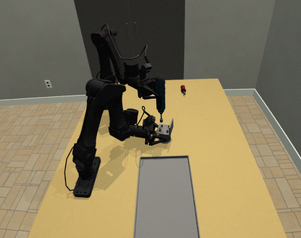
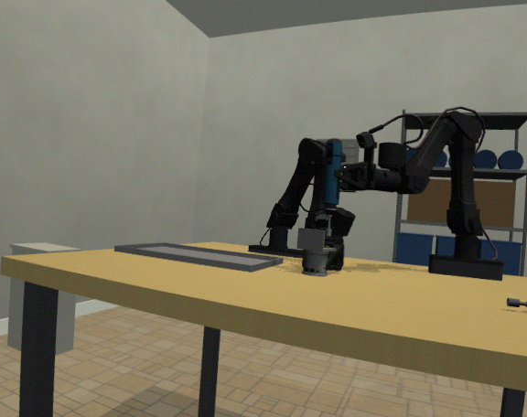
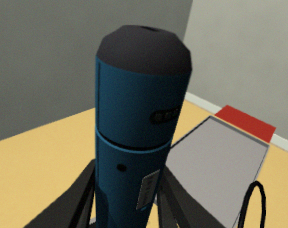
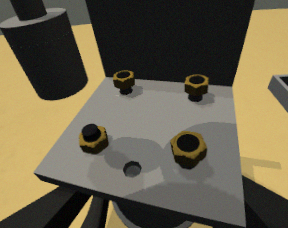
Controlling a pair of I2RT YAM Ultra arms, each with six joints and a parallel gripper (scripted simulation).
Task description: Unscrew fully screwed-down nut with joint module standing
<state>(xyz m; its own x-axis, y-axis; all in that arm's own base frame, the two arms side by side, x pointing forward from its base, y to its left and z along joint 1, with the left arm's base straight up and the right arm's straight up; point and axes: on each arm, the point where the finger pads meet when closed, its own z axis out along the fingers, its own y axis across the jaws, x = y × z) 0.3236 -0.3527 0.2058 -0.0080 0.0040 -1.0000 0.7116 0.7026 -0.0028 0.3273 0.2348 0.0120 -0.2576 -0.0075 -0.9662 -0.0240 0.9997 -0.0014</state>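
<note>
The grey joint module (image 2: pixel 315 262) stands upright on the table, the L-shaped bracket (image 1: pixel 164 127) (image 2: pixel 311 239) (image 4: pixel 152 110) on top. In the right wrist view, the near-left nut (image 4: pixel 93 140) sits low with its stud poking through. The far-left nut (image 4: pixel 123 80), far-right nut (image 4: pixel 196 86) and near-right nut (image 4: pixel 188 148) stand raised. My left gripper (image 1: pixel 158 92) (image 2: pixel 338 176) is shut on the nut driver (image 1: pixel 160 99) (image 2: pixel 333 176) (image 3: pixel 137 110), held upright, its socket (image 1: pixel 161 120) (image 4: pixel 52 60) above the bracket, touching no nut. My right gripper (image 1: pixel 162 139) is shut on the joint module below the bracket.
A shallow grey tray (image 1: pixel 138 198) (image 2: pixel 200 261) (image 3: pixel 240 214) lies beside the module. A red-handled tool (image 1: pixel 183 88) (image 2: pixel 521 303) lies at the far end of the table. The bracket's upright plate (image 4: pixel 167 40) rises on the side away from my right gripper.
</note>
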